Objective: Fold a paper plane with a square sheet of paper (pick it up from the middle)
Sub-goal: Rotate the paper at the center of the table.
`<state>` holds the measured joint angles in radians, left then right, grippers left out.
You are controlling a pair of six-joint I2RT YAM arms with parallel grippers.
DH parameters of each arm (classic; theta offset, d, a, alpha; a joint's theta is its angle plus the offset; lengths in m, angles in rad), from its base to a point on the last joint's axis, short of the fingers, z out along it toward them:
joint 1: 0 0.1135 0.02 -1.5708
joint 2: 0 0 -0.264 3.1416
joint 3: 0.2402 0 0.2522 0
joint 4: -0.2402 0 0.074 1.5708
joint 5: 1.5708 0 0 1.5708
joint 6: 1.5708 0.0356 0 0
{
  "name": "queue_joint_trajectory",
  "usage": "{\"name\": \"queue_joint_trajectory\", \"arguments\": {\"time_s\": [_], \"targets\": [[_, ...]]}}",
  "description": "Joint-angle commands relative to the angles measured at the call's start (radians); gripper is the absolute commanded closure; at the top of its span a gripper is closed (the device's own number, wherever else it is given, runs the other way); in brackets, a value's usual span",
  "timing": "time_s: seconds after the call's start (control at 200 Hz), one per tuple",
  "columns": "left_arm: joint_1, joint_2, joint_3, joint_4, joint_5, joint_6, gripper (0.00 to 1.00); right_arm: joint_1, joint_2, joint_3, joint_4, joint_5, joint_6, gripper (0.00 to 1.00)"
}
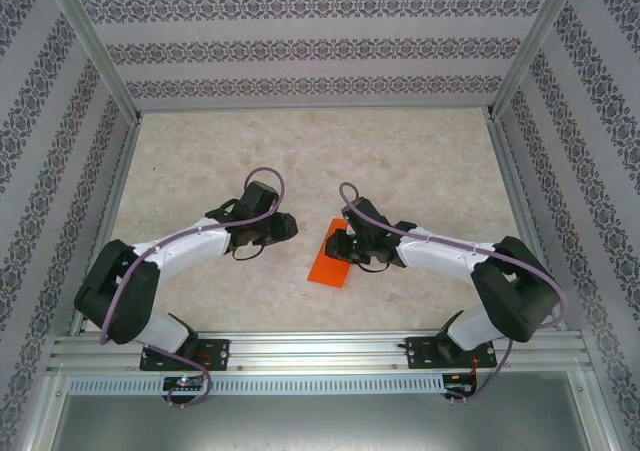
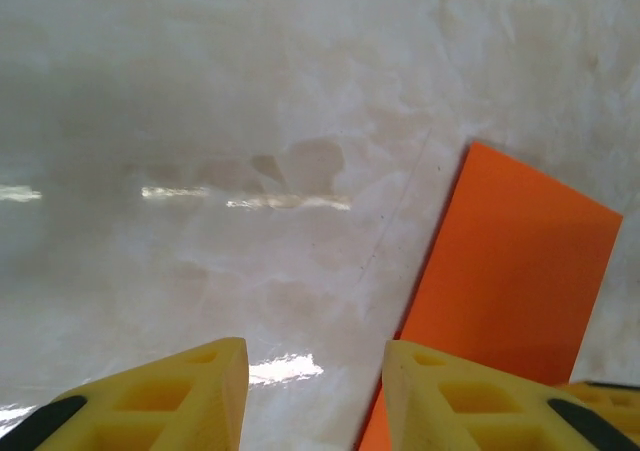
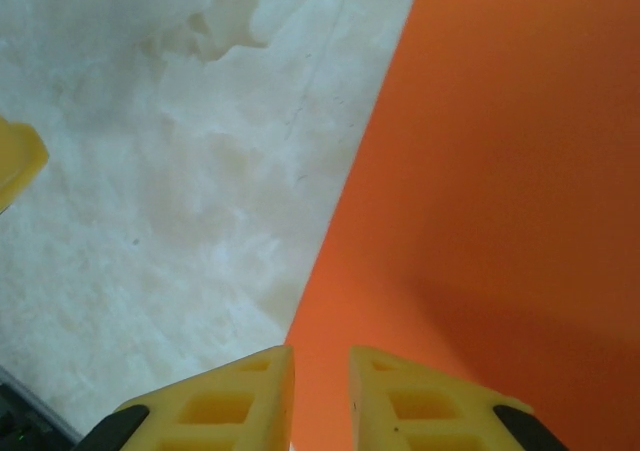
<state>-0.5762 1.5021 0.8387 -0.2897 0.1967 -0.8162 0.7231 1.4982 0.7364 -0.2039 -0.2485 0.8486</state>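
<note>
Square sheet of paper (image 1: pixel 328 263): bright orange, lying flat on the table between the two grippers, nearer the right one; from above it shows as a narrow slanted shape, with its far end hidden under the right gripper.
Sheet, left wrist view (image 2: pixel 510 271): a long straight-edged strip running up and to the right, starting behind the right-hand finger.
Sheet, right wrist view (image 3: pixel 500 171): covers the right half of the picture, its straight left edge slanting down to the gap between the fingers.
Left gripper (image 1: pixel 290 227) (image 2: pixel 315 356): jaws clearly apart, bare table showing between the yellow fingers, nothing held; it sits low, just left of the sheet.
Right gripper (image 1: pixel 343 248) (image 3: pixel 320 356): yellow fingers drawn close with a thin slit between them, right over the sheet's left edge; whether they pinch the paper cannot be told.
Table (image 1: pixel 400 161): pale marbled surface, glossy, with light glare in the left wrist view.
Walls (image 1: pixel 300 51): patterned panels on three sides.
</note>
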Motion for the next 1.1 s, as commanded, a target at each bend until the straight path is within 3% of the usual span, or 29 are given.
{"name": "queue_joint_trajectory", "arguments": {"time_s": [0.0,0.355,0.714,0.844,1.094], "targets": [[-0.001,0.033,0.047,0.021,0.094,0.045,0.59,-0.015,0.048,-0.041,0.041,0.022,-0.01,0.78],[-0.002,0.063,0.055,0.01,0.085,0.041,0.57,-0.031,0.12,-0.033,0.0,-0.06,-0.283,0.78],[-0.015,0.105,0.083,0.016,0.095,0.032,0.58,-0.04,0.259,0.185,-0.157,-0.138,-0.63,0.77],[-0.016,0.116,0.07,0.012,0.1,0.027,0.61,-0.057,0.241,0.201,-0.166,-0.159,-0.609,0.74],[-0.03,0.154,0.075,0.071,0.178,0.033,0.77,-0.063,-0.009,0.034,0.013,-0.08,-0.362,0.64]]}}
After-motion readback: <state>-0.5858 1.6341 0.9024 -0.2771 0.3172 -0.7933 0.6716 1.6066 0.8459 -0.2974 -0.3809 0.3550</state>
